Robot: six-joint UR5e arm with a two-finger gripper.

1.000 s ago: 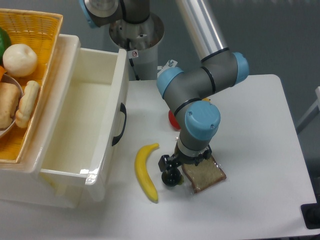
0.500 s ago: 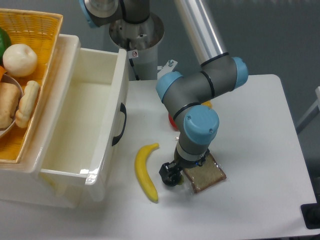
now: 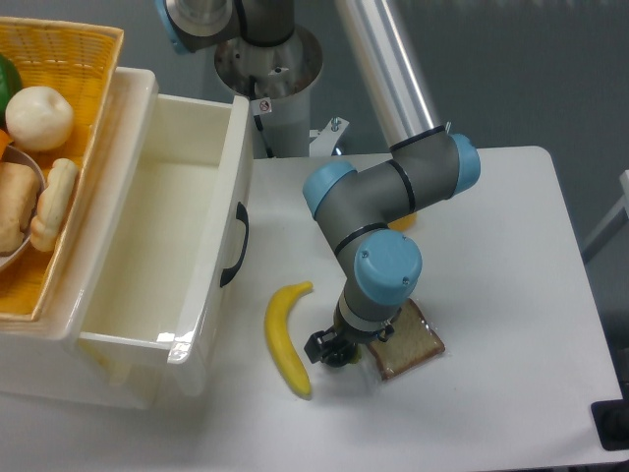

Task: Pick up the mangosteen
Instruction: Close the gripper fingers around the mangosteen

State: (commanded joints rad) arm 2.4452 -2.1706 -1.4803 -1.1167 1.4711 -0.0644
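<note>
The gripper (image 3: 332, 350) is seen low over the table (image 3: 491, 393), pointed straight down beneath the arm's blue wrist cap, between the banana (image 3: 286, 339) and the slice of bread (image 3: 406, 344). Only a small dark part of it shows below the wrist. Whether its jaws are apart or closed cannot be told, since the wrist hides them from above.

The mangosteen (image 3: 339, 357) is glimpsed as a dark shape with a touch of green right at the gripper's tip, on the table just beside the left edge of the bread. Contact between fingers and fruit cannot be confirmed.

The banana lies on the table to the left of the gripper, close by, its length running roughly from top to bottom of the view. The bread lies flat, partly covered by the wrist.

Further left, a white drawer (image 3: 147, 246) with a black handle (image 3: 236, 244) is noted standing open. A wicker basket (image 3: 79, 59) holding food items rests at the upper left.
</note>
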